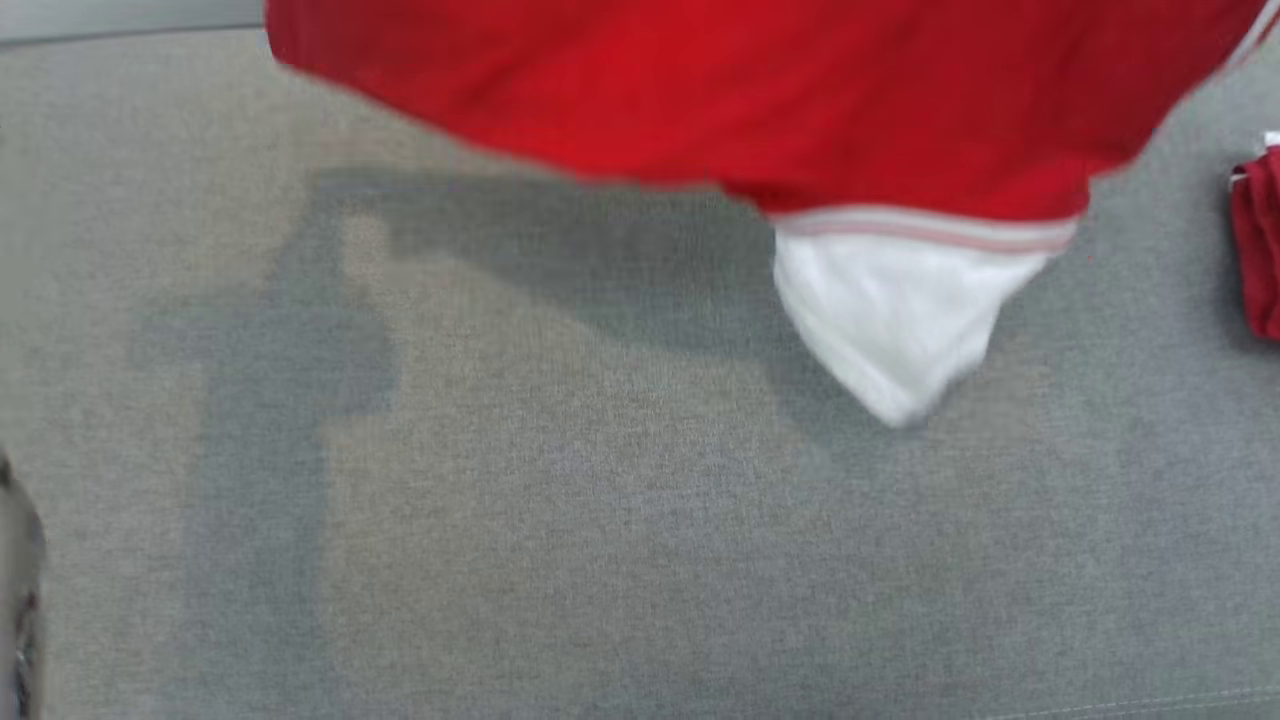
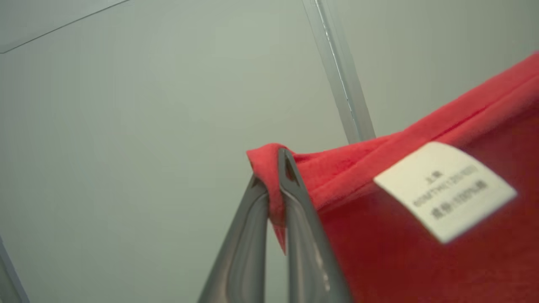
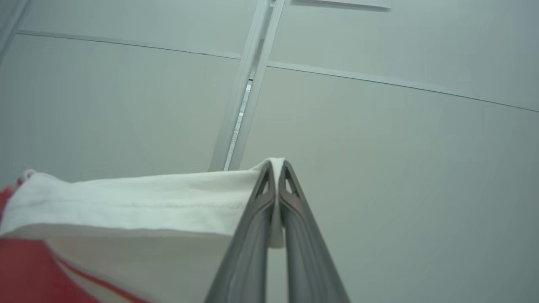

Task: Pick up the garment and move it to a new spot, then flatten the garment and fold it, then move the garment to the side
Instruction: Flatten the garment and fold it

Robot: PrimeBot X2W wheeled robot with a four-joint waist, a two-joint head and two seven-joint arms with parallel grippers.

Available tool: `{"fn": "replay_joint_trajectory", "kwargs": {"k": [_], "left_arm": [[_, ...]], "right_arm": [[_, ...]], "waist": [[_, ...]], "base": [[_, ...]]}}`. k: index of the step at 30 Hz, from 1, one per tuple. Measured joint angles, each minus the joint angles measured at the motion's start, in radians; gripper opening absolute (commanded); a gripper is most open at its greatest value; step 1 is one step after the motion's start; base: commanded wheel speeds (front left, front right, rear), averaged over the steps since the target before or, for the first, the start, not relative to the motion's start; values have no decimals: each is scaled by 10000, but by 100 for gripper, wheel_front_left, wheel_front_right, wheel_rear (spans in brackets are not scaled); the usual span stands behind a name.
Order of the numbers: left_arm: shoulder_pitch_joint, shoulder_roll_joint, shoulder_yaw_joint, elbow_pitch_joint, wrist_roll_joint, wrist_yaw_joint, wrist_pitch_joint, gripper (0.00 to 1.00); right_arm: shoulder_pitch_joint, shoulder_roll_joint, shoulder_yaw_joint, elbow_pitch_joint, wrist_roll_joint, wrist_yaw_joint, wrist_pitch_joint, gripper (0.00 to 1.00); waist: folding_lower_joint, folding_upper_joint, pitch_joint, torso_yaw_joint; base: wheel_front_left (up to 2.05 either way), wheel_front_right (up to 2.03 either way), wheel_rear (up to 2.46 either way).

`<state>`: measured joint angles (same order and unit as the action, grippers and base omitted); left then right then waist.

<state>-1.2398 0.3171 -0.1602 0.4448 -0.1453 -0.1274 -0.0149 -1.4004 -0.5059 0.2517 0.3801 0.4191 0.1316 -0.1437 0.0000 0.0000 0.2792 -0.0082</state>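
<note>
Your garment [image 1: 700, 90] is up in the air right now: a bright red top stretched across the top of the head view, above the gray fabric surface [image 1: 600, 560]. A white part [image 1: 890, 320] with a pale striped band hangs off its lower edge and comes to a point. It's blurry, so I can't tell if the tip touches the surface.

Your left tool [image 2: 271, 168] is pinched tight on a bunched red corner of the hem, with cloth wedged between the fingers. A white label [image 2: 444, 189] sits near it, the print too soft to read. Your right tool [image 3: 276, 166] is clamped on the edge of the white cloth, fingers nearly touching.

In the head view, the garment throws a shadow [image 1: 300, 330] on the surface. Another red cloth [image 1: 1262, 250] lies at the right edge, apart from the hanging part. A pale wall [image 3: 379, 168] is behind both tools.
</note>
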Motion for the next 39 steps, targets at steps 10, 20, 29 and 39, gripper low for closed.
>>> {"fn": "replay_joint_trajectory", "kwargs": {"k": [10,20,29,39], "left_arm": [[-3068,42,-276,2558,581,88,-2316,0],[1298,-355,642,2224,-31,533,-2500,0],[6700,-1812,1833,1929,-466,685,-2500,0],[10855,-2631,2443,1375,-244,608,-2520,0]], "right_arm": [[-2373,-12,-46,1973,-1187,4,-1122,0],[3166,-539,-754,-1559,-125,15,-1189,0],[9854,571,-955,-1967,602,12,-1187,0],[13261,1104,-140,-932,815,8,-1189,0]], "waist": [[2,0,2539,-272],[2,0,3125,-539],[0,0,1852,-614],[-1,0,-358,-738]], "base": [[0,0,0],[0,0,0],[0,0,0],[0,0,0]]}}
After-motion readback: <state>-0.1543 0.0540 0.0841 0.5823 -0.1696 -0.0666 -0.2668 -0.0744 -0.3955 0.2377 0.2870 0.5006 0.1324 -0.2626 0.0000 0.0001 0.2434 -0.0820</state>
